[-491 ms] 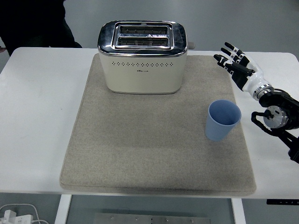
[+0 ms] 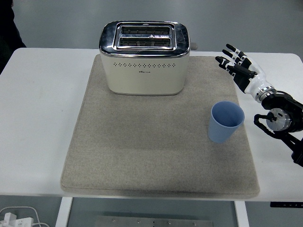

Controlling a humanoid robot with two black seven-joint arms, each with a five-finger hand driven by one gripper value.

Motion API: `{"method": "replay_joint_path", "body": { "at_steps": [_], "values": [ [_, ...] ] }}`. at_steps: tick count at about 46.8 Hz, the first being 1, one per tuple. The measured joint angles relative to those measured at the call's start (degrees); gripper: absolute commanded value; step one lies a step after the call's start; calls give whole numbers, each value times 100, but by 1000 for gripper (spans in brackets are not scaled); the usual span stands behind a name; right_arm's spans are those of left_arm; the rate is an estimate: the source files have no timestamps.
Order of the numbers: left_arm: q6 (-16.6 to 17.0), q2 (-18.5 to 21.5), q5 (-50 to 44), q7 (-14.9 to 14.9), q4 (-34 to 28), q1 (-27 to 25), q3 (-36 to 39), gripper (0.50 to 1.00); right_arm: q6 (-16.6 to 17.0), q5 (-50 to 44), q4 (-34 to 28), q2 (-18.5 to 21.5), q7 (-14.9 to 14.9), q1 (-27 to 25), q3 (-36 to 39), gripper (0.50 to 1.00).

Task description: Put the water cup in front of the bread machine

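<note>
Counting: one blue water cup (image 2: 226, 121) upright on mat (image 2: 142, 161), right of and nearer than one bread machine (image 2: 145, 57). Right hand (image 2: 241, 69) fingers spread, empty, apart from cup.

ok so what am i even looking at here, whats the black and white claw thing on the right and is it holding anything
That is a robot's right hand, five fingers on a black arm reaching in from the right edge. The picture comes from a camera high on the robot's own side, looking forward and down over a white table; the table's near edge is at the bottom. The hand is open, fingers spread, and holds nothing. It is over the table's far right part, beyond the cup and apart from it. The left arm is out of view.

On the table lies a grey mat. At its far end stands a cream toaster with two empty slots. Near the mat's right edge stands a blue cup, upright. The job is to move that cup in front of the toaster, not yet done.
</note>
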Motion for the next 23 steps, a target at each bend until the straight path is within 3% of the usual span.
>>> {"method": "replay_joint_path", "body": {
  "at_steps": [23],
  "values": [
    [0,0,-10,0,9,-1,-9,1000,1198,1,83,-1031,22,-471,7,928]
  ]
}}
